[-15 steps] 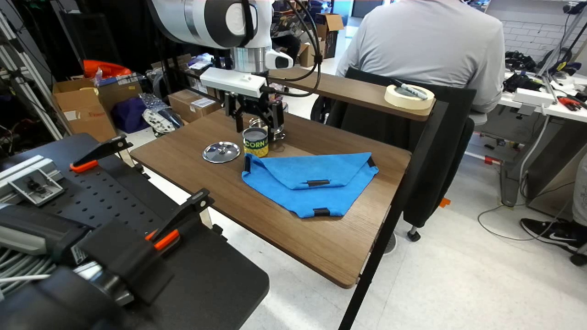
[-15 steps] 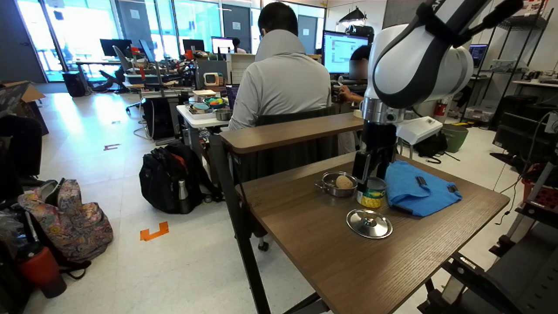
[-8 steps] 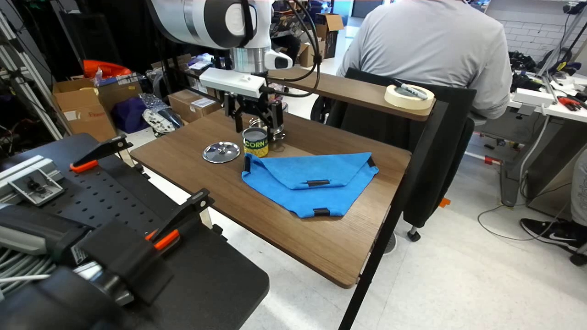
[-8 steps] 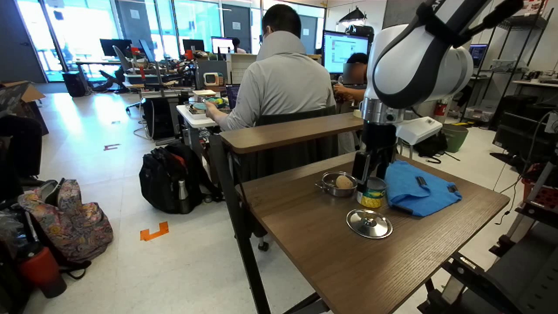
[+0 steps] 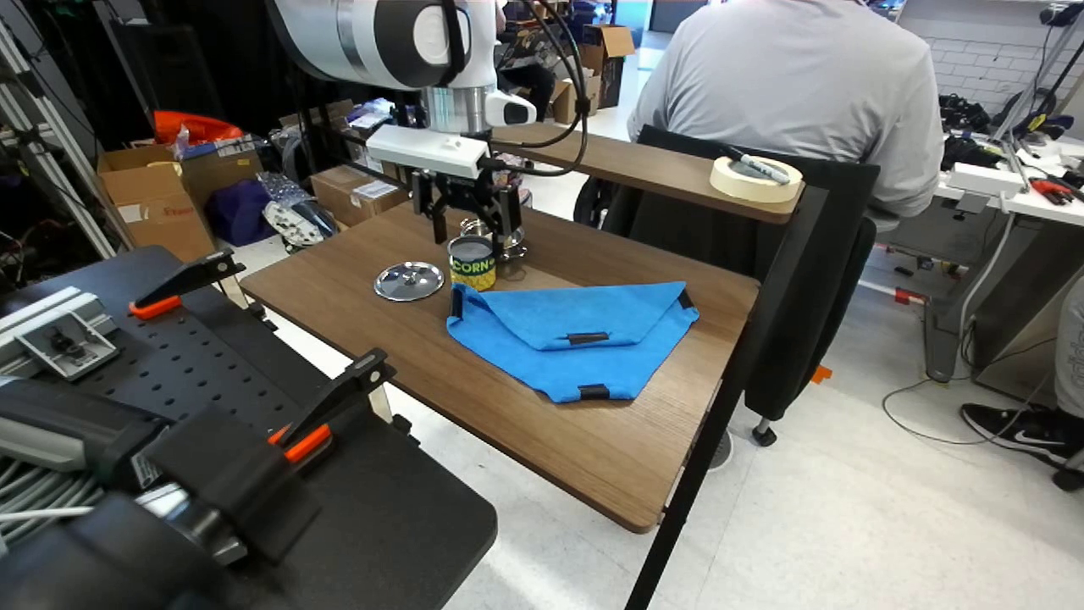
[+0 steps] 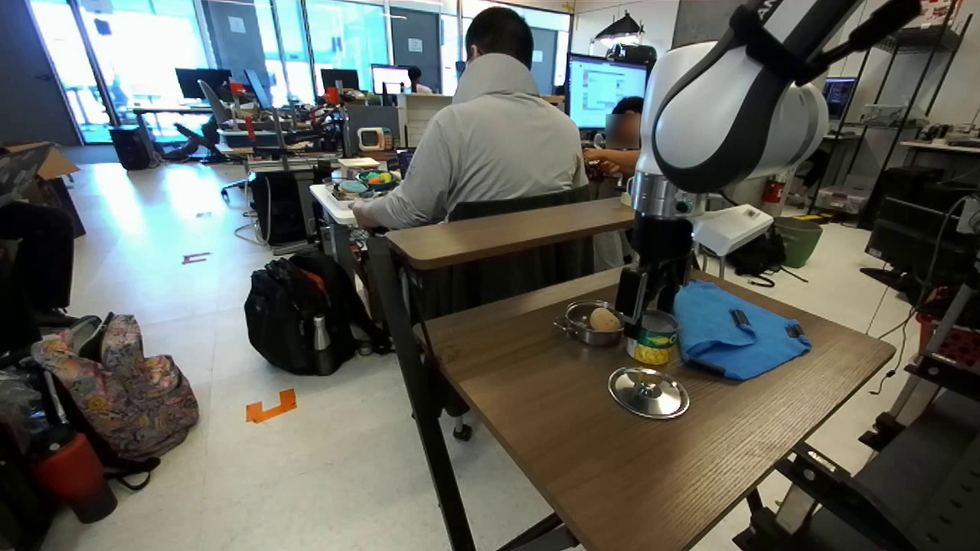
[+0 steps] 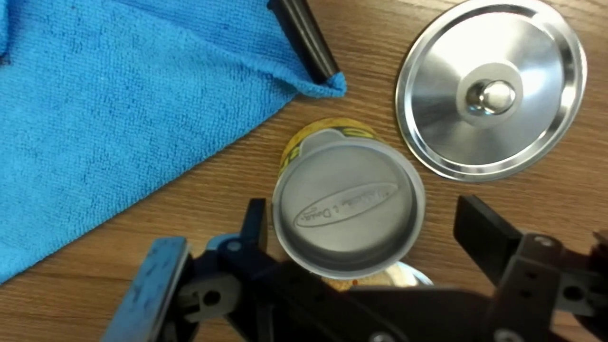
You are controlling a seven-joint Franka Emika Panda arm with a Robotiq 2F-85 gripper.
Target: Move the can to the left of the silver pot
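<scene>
The can (image 7: 349, 204) stands upright on the table, with a grey metal top and a yellow-green corn label. It also shows in both exterior views (image 5: 472, 267) (image 6: 653, 346). My gripper (image 7: 362, 204) is open, with one finger on each side of the can's top. The can's rim lies close to the left finger in the wrist view, with a wider gap on the right. In both exterior views the gripper (image 5: 472, 244) (image 6: 651, 321) is at the can's upper part. The silver pot (image 6: 583, 334) stands beside the can, a round tan object inside; it is partly hidden in an exterior view (image 5: 516, 249).
A silver lid (image 7: 489, 137) with a knob lies flat near the can, also in both exterior views (image 5: 409, 282) (image 6: 649, 394). A folded blue cloth (image 5: 576, 339) lies on the can's other side from the pot. A raised shelf (image 6: 513, 231) runs along the table's back.
The arm and open gripper have shifted slightly toward the pot side. The can, pot, lid and cloth have not moved. The seated person has moved an arm.
</scene>
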